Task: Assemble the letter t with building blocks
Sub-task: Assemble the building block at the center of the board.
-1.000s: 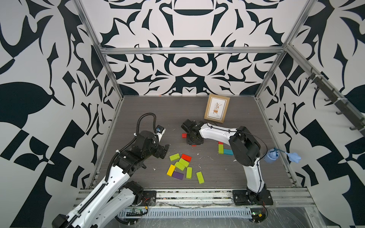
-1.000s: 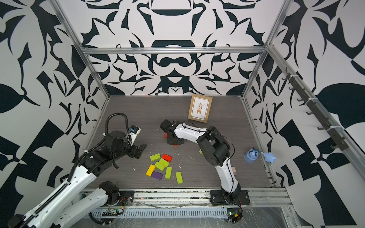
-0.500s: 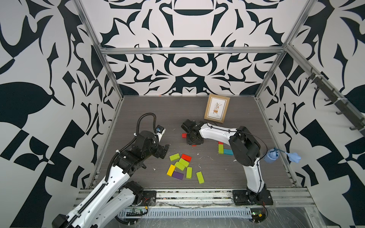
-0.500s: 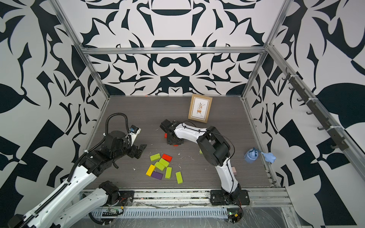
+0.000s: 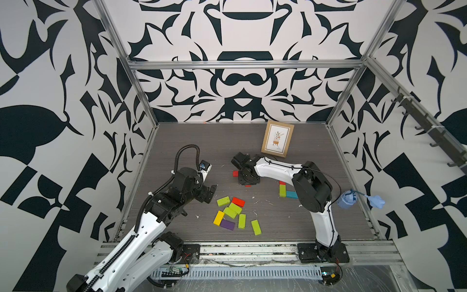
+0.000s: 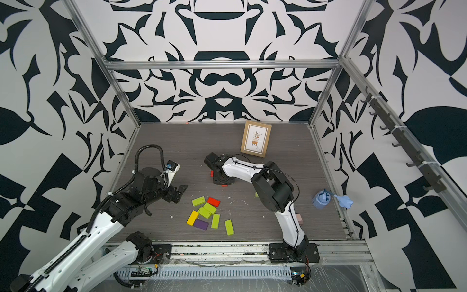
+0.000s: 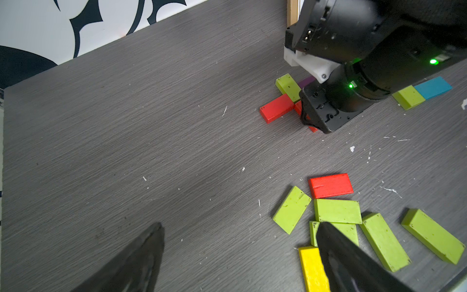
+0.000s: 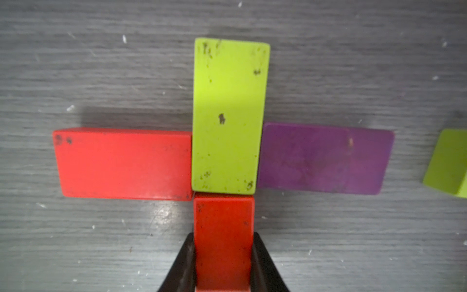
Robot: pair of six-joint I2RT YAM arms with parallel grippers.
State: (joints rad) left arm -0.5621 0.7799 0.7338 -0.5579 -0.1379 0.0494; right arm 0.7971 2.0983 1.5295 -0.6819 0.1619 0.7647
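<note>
R hand [image 8: 223, 242] grips red block [image 8: 223, 217] at end | tip abuts lime block [image 8: 228, 113] | L hand [image 7: 240, 227] released

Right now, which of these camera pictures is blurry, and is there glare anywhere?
Right wrist view: soft throughout, edges of the lime green block and the gripped red block fuzzy, a glare patch on the table. Left wrist view: loose blocks crisp, left gripper blurred up close. Both top views: sharp, evenly lit.

There were seven lime green blocks [image 7: 337, 211], four red blocks [image 7: 329, 185], two purple blocks [image 8: 323, 158], one yellow block [image 7: 310, 268], one teal block [image 7: 433, 87] and one picture frame [image 5: 277, 138].
</note>
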